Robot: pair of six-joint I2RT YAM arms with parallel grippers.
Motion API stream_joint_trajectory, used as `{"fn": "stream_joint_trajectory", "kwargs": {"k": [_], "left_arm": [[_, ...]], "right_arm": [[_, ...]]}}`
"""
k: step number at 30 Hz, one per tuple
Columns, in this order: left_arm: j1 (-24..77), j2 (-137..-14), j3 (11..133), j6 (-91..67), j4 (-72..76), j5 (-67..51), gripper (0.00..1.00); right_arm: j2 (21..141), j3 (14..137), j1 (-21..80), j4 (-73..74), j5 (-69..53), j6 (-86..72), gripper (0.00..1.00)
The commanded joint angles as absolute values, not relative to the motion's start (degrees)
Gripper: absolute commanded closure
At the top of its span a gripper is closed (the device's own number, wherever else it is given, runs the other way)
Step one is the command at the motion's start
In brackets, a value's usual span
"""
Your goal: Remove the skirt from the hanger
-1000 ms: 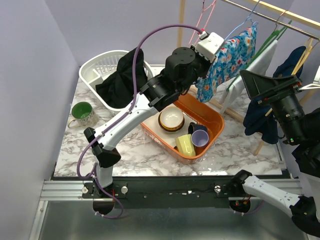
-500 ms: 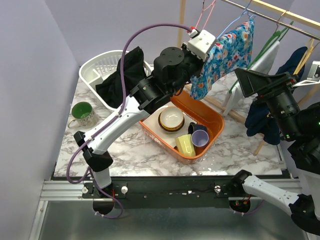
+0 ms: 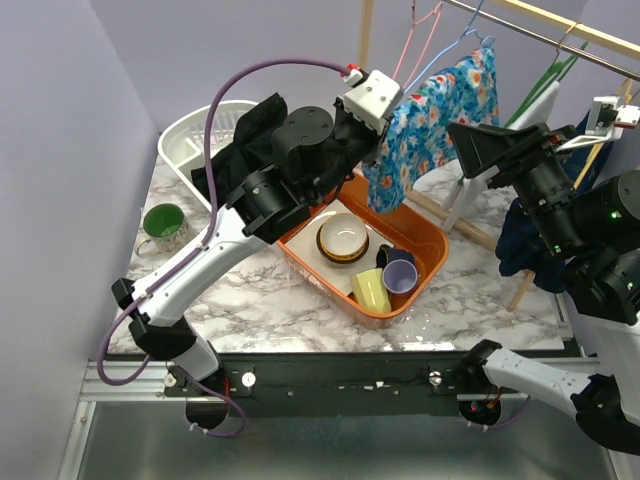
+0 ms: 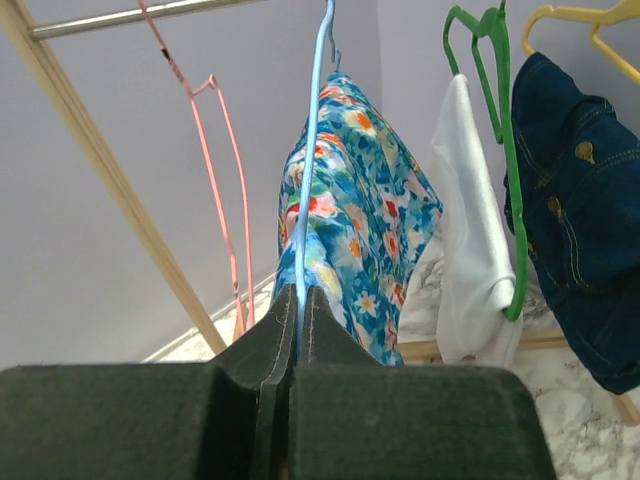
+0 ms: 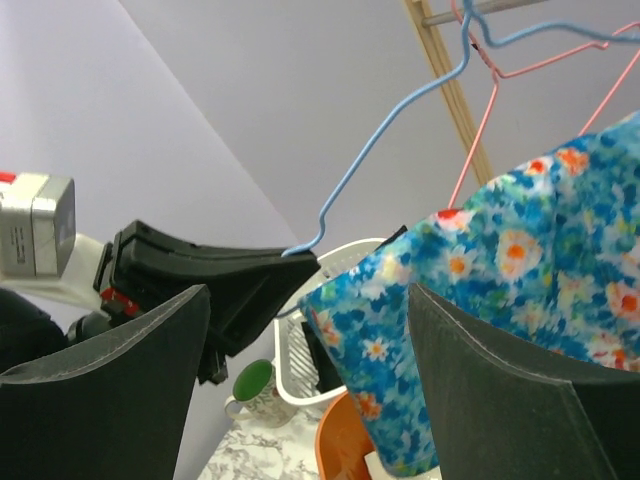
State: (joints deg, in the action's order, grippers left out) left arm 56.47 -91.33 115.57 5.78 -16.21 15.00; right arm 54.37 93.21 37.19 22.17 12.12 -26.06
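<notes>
Fabric of blue floral skirt (image 3: 425,125) looks light, limp; take hanging hem; left gripper (image 4: 298,300) pinched on thin blue wire hanger (image 4: 314,150); right gripper (image 5: 308,292) wide, empty

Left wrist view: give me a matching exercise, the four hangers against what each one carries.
Hangers:
1. blue hanger
2. pink hanger
3. green hanger
4. yellow hanger

Carries:
A. white garment
B. nothing
C. denim garment
D. floral skirt

Pairs: 1-D, 2-B, 3-A, 4-C
</notes>
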Motion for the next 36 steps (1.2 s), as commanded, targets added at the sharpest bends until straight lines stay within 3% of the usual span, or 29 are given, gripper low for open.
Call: {"fn": "stream_joint_trajectory", "kwargs": {"k": [1, 5, 8, 24, 30, 36], "left_arm": [[56.3, -85.2, 111.4, 5.0, -13.2, 15.9, 1.0], [56.3, -78.4, 105.1, 2.3, -14.0, 13.9, 1.0], [56.3, -75.0, 103.5, 0.3, -16.4, 11.3, 1.0], [56.3, -62.2, 94.5, -4.7, -23.3, 6.9, 1.0], [56.3, -61.2, 93.6, -4.6, -23.7, 6.6, 1.0], [56.3, -60.1, 92.9, -5.3, -23.3, 5.0, 1.0]], "right_arm": [[56.2, 96.9, 37.4, 21.8, 12.3, -22.8, 0.18], [60.3, 101.9, 37.4, 22.7, 12.3, -18.9, 0.35], [62.2, 103.3, 37.4, 20.7, 12.3, -17.5, 0.4], [72.9, 108.6, 37.4, 14.7, 7.0, -16.6, 0.43], [75.0, 109.4, 37.4, 13.7, 4.3, -18.3, 0.36], [77.4, 111.4, 37.4, 15.7, 4.5, -18.8, 0.43]]}}
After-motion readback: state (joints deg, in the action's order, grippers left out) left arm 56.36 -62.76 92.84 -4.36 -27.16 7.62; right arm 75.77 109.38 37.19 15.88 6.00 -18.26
